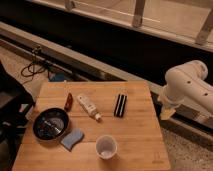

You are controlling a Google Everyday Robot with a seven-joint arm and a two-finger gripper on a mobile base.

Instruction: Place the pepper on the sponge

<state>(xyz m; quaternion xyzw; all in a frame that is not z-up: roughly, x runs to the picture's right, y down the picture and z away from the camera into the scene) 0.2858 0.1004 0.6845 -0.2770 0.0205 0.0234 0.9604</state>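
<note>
Camera view crops arm; end effector beside table edge.

tool rt of table, tube beside pepper

We see the arm as a chain of thick, rounded white segments with a smooth shell. Its joints look like short cylinders with domed ends, and on the shell we notice a few small dark dots. At its lower end the gripper is a pale cream piece, and it hangs just beside the right edge of the table.
</note>
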